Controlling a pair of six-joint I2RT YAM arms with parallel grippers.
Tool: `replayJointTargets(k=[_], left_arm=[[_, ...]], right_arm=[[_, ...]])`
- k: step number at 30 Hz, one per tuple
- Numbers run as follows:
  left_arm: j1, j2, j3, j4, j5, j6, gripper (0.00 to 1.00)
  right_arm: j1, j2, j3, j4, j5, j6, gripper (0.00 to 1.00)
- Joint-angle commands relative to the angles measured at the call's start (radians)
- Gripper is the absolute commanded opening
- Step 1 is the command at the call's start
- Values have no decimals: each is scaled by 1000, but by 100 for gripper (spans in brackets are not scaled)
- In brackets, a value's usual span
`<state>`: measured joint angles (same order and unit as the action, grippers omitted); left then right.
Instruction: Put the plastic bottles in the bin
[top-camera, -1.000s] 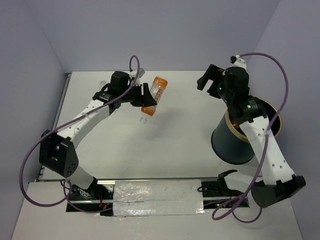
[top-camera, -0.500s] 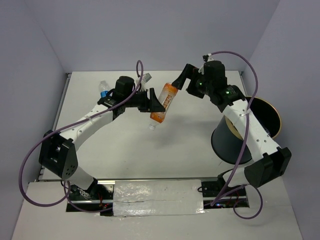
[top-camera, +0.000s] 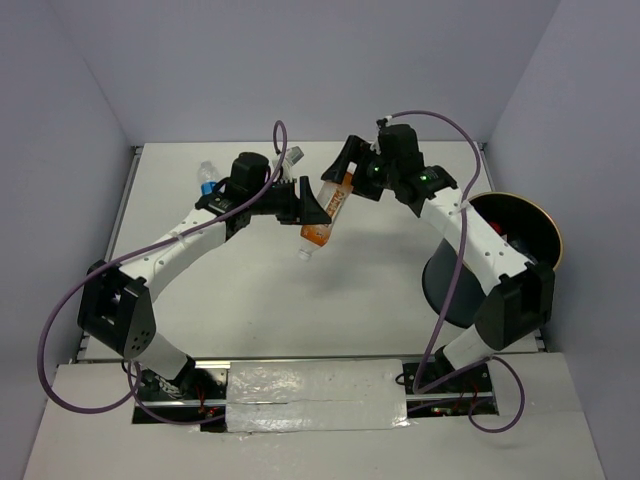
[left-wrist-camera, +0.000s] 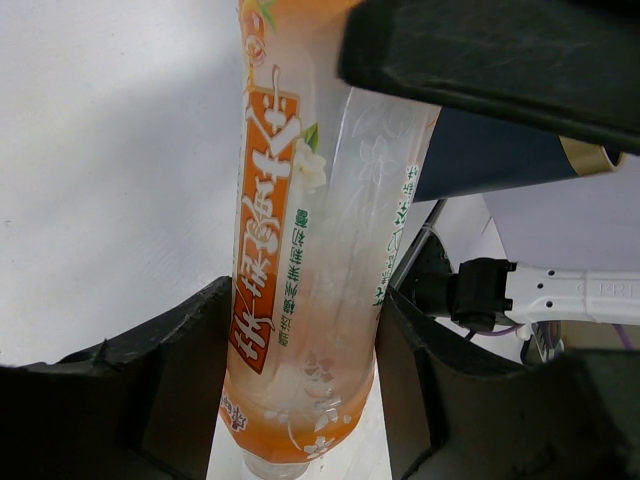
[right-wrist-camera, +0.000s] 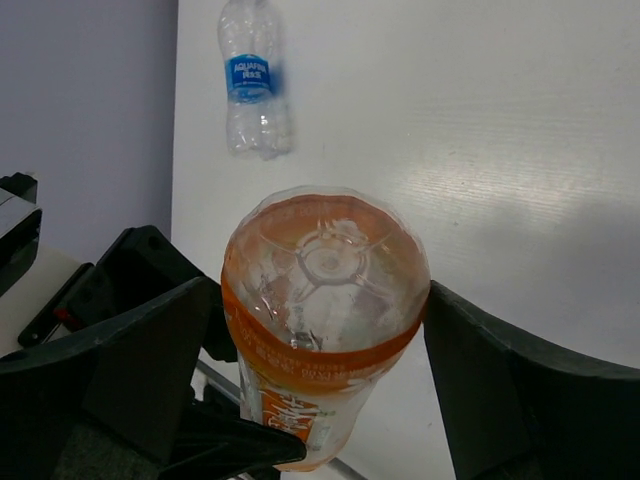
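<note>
The orange bottle (top-camera: 325, 212) hangs tilted above the table, cap end down. My left gripper (top-camera: 317, 208) is shut on its lower body, a finger pressed on each side (left-wrist-camera: 300, 360). My right gripper (top-camera: 340, 178) has its jaws around the bottle's raised base (right-wrist-camera: 325, 290), open, with the fingers close against both sides. The bin (top-camera: 455, 285), dark with a gold rim, stands at the right under the right arm. A clear blue-labelled bottle (top-camera: 207, 175) lies at the far left (right-wrist-camera: 252, 90).
Purple cables loop over both arms. The left table edge and wall run close beside the blue-labelled bottle. In the left wrist view the bin (left-wrist-camera: 490, 155) shows behind the orange bottle. White table surface lies below the held bottle.
The right arm swung left from above the bin to the orange bottle and its jaws now flank the base, slightly narrowed. The left gripper shifted the bottle a little right, then held still.
</note>
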<state>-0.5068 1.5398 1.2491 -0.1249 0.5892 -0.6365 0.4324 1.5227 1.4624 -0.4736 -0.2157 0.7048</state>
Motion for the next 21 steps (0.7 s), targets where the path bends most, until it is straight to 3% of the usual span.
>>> replayJointTargets(k=[1, 3, 4, 5, 7, 9, 11, 16, 21], left_arm=[[-6, -18, 29, 47, 29, 0, 60], [-4, -20, 30, 44, 29, 4, 60], [-4, -23, 30, 47, 29, 4, 60], [-4, -26, 27, 50, 29, 3, 61], [-4, -32, 20, 57, 27, 0, 68], [-4, -37, 32, 41, 20, 4, 87], [-4, -38, 52, -8, 5, 20, 98], [-4, -98, 174, -120, -76, 87, 99], [11, -156, 317, -232, -190, 136, 99]], right_arm=[[17, 8, -8, 72, -24, 19, 89], [20, 11, -14, 78, -19, 25, 79], [20, 11, -14, 76, -13, 27, 64], [20, 11, -16, 75, -10, 27, 59], [20, 4, -20, 69, 13, 28, 46], [20, -7, -17, 50, 53, 13, 44], [22, -36, 6, -9, 178, -10, 43], [29, -131, 91, -200, 596, -119, 41], [25, -290, 186, -252, 994, -255, 41]])
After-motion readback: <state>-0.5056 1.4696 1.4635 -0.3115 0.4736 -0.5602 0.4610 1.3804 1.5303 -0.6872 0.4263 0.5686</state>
